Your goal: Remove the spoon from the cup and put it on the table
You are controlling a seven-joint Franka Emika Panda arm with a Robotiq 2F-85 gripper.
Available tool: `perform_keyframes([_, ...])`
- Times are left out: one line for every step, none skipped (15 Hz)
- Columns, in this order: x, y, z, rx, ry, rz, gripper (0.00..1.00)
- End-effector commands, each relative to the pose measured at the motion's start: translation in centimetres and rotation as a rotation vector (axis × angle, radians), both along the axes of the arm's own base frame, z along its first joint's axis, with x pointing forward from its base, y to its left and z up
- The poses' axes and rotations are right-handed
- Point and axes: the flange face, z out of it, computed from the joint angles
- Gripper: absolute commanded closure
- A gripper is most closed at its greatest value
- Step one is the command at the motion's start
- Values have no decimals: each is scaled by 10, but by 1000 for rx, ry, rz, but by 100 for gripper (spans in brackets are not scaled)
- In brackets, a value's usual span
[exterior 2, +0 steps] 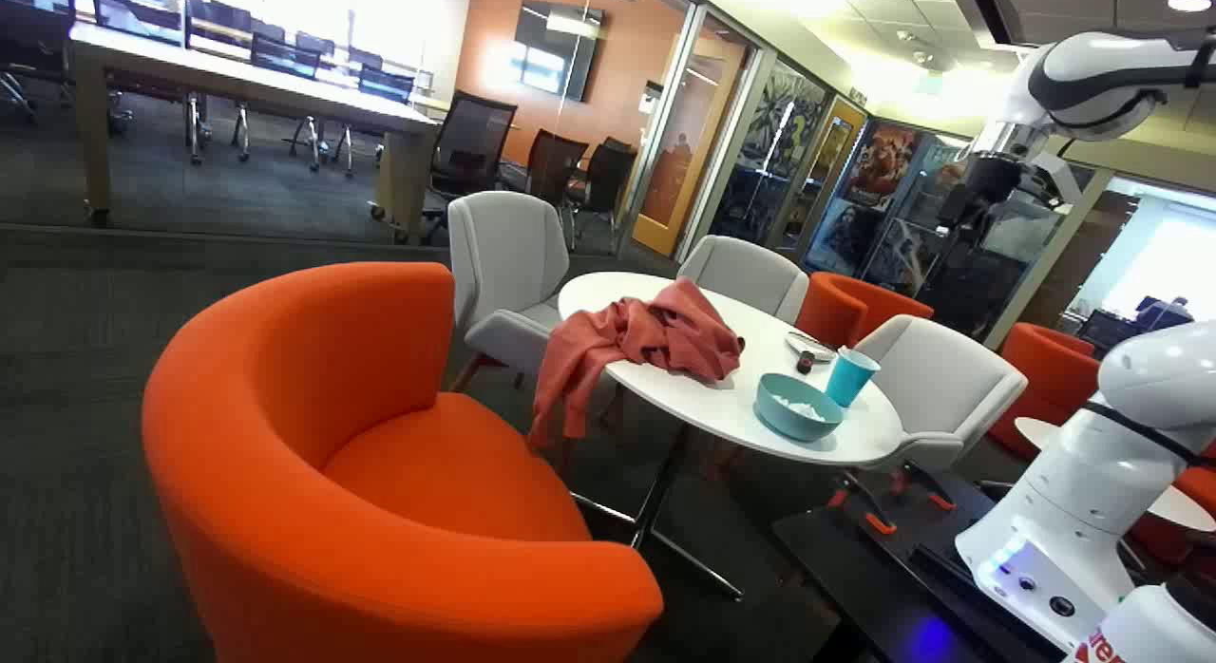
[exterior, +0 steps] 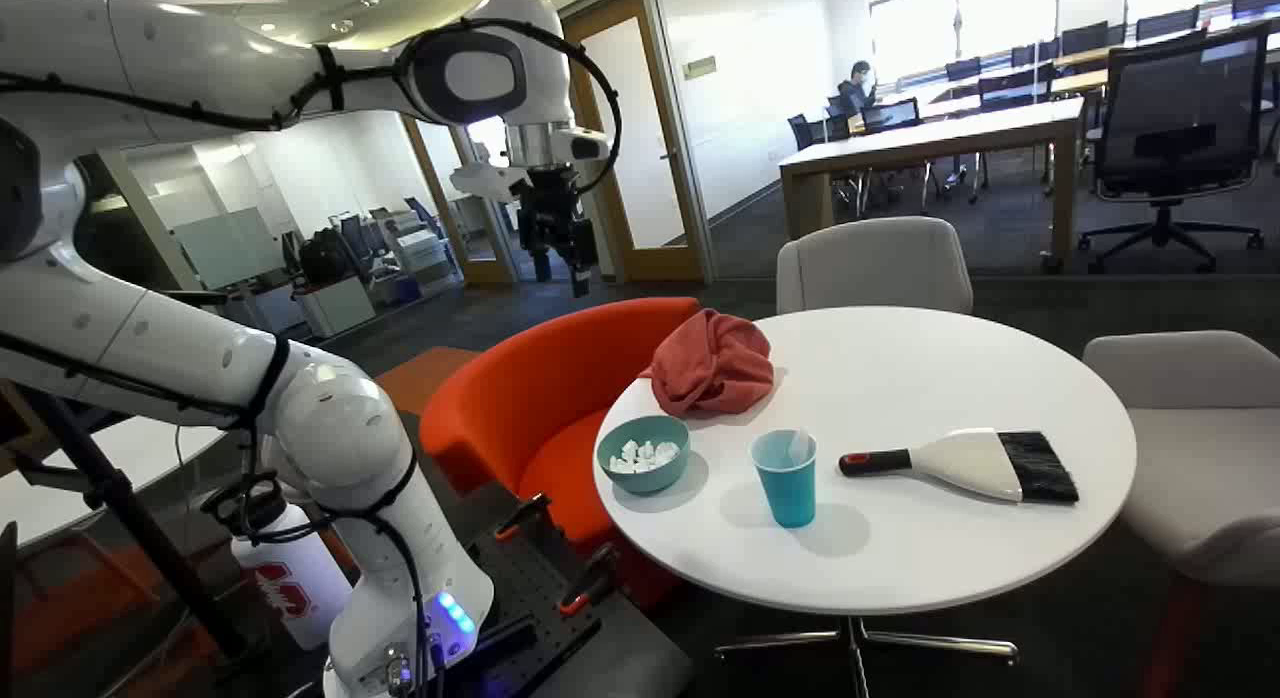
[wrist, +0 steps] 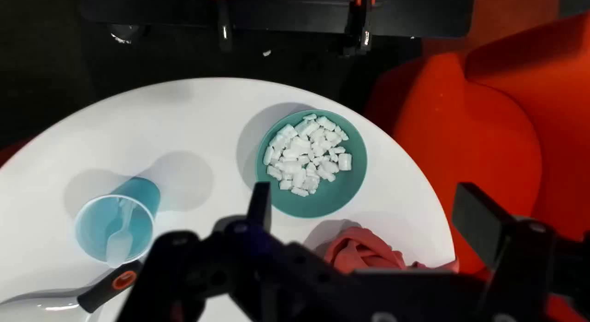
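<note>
Overhead, empty gripper (wrist: 367, 213) spread wide, well apart from blue cup (exterior: 789, 493), spoon (wrist: 120, 242) inside.

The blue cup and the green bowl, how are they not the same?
The cup is tall and narrow, while the bowl is low and wide. The cup is bright blue; the bowl is a duller blue-green. The cup has a spoon in it, but the bowl holds a heap of small white pieces. Both stand upright on the round white table, with open tops.
</note>
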Motion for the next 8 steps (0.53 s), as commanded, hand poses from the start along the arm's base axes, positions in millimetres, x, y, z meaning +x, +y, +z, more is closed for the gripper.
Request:
perform_keyframes([0, 0, 1, 0, 1, 0, 0])
perform_keyframes([0, 0, 1, 0, 1, 0, 0])
perform_keyframes([0, 0, 1, 0, 1, 0, 0])
perform_keyframes([0, 0, 1, 0, 1, 0, 0])
perform_keyframes([0, 0, 1, 0, 1, 0, 0])
perform_keyframes([4, -5, -1, -18, -6, 4, 0])
perform_keyframes([11, -12, -3, -37, -17, -1, 0])
perform_keyframes([15, -19, -6, -54, -27, -8, 0])
